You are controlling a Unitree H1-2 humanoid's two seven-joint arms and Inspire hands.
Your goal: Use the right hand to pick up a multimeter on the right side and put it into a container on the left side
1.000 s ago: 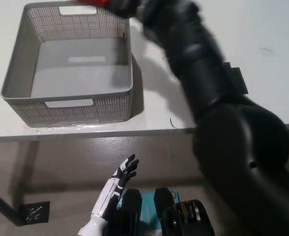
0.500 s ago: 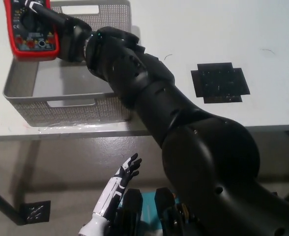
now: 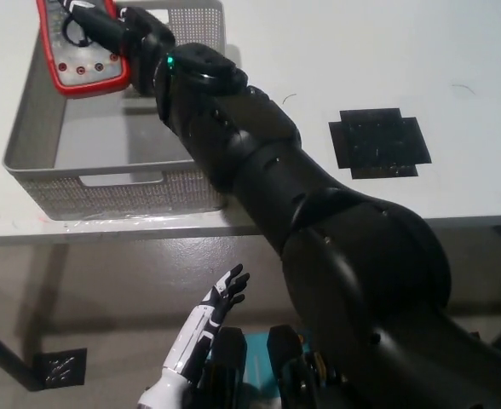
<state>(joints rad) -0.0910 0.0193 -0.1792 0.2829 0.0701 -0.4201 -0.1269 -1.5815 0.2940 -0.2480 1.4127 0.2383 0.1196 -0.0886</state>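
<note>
A red-framed multimeter [image 3: 84,60] with a dark face hangs over the far part of the grey perforated container [image 3: 29,153] at the table's left. My black right hand [image 3: 114,32] is shut on the multimeter, gripping its right side, and the arm stretches across the container from the bottom right. Part of the container's inside is hidden by the arm and the multimeter. My white left hand [image 3: 212,319] rests low, below the table's front edge, with its fingers spread.
A black square mat [image 3: 378,143] lies on the white table [image 3: 336,51] to the right. The table's front edge runs across the middle of the picture; below it is the floor with a small dark plate [image 3: 60,368].
The right hand has carried the multimeter a little to the right and farther back over the container, turning it. The left hand has barely moved.
</note>
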